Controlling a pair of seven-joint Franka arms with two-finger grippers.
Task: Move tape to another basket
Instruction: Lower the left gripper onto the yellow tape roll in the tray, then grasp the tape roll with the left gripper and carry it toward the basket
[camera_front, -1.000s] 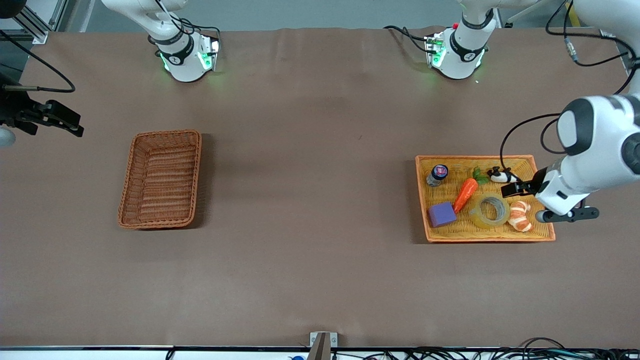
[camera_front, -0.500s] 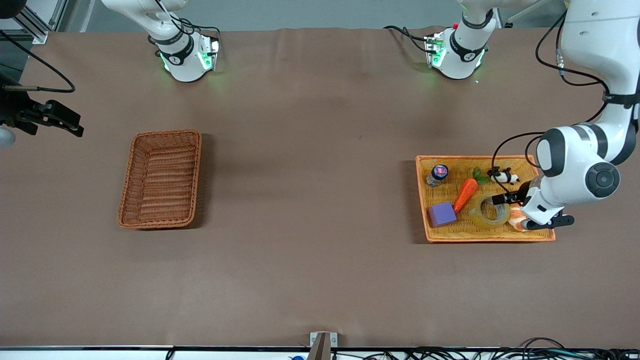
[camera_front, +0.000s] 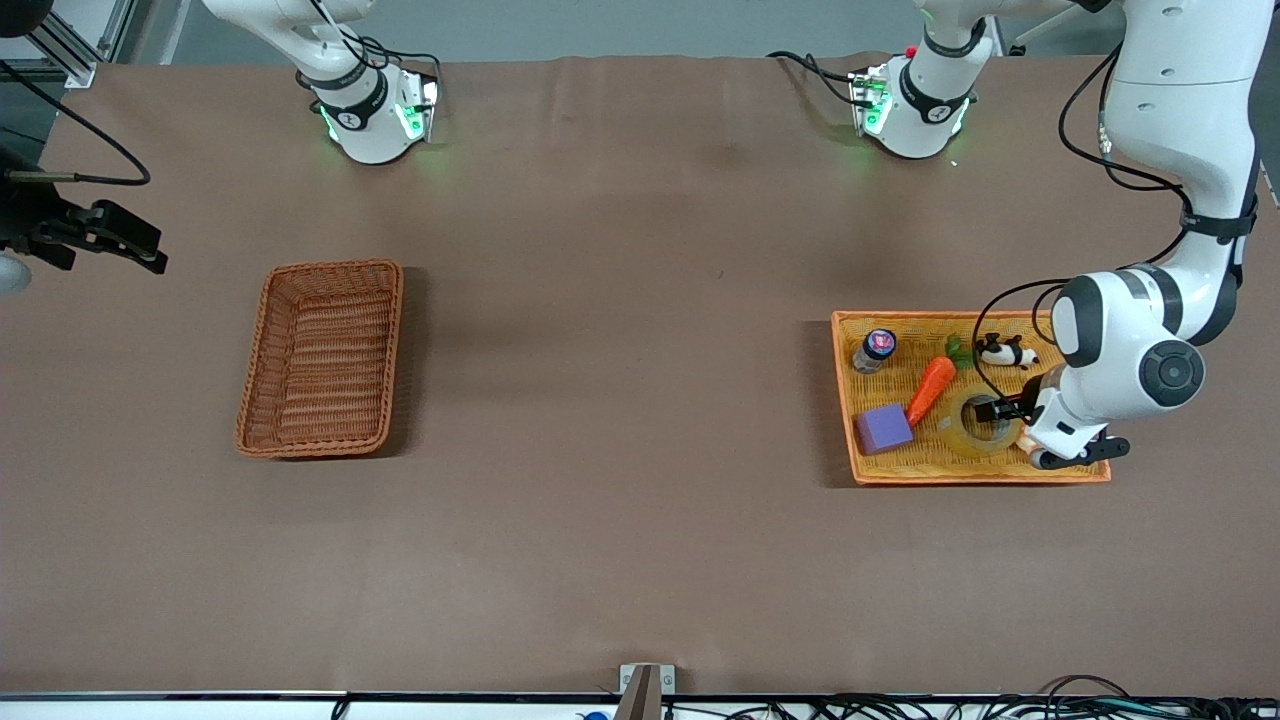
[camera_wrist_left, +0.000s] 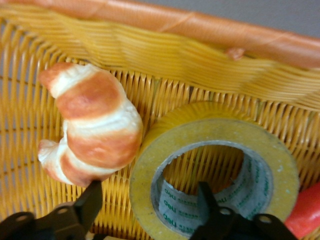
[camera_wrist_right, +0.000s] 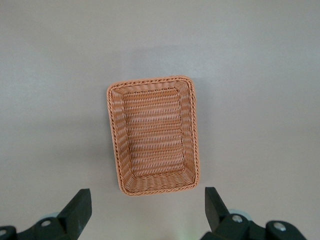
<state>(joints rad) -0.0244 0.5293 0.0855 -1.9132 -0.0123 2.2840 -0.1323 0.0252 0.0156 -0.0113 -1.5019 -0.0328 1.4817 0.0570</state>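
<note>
Left tool wide, straddling wall of translucent yellowish tape ring; right tool wide, waited high over reddish-brown wicker basket.

Front view: high above the bench, facing the arm bases, taking in both baskets. Left wrist view: very close, looking down on tape and croissant in the tray; shared with front. Right wrist view: high, straight down on the basket; likewise shared.
</note>
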